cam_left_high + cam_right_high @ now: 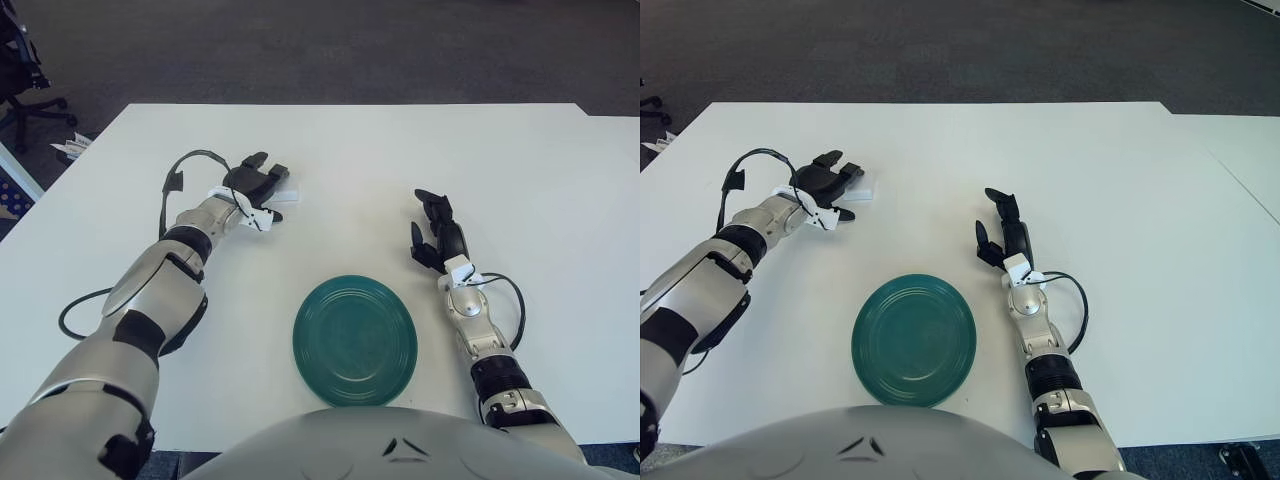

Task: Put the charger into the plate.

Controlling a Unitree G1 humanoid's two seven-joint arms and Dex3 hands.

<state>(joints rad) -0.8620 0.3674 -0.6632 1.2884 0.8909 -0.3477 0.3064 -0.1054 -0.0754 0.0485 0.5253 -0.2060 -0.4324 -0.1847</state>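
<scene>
One left hand [257, 184] covers the white charger [285, 197].

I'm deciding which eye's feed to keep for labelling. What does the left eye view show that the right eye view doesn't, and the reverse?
Only the left eye view shows more than a bit of the office chair and the papers off the table's far left corner.

Only the right eye view shows the neighbouring white table broadly, at right.

Both show the left robot hand over the white charger, the right robot hand idle right of the green plate, fingers open, and the white table.
</scene>
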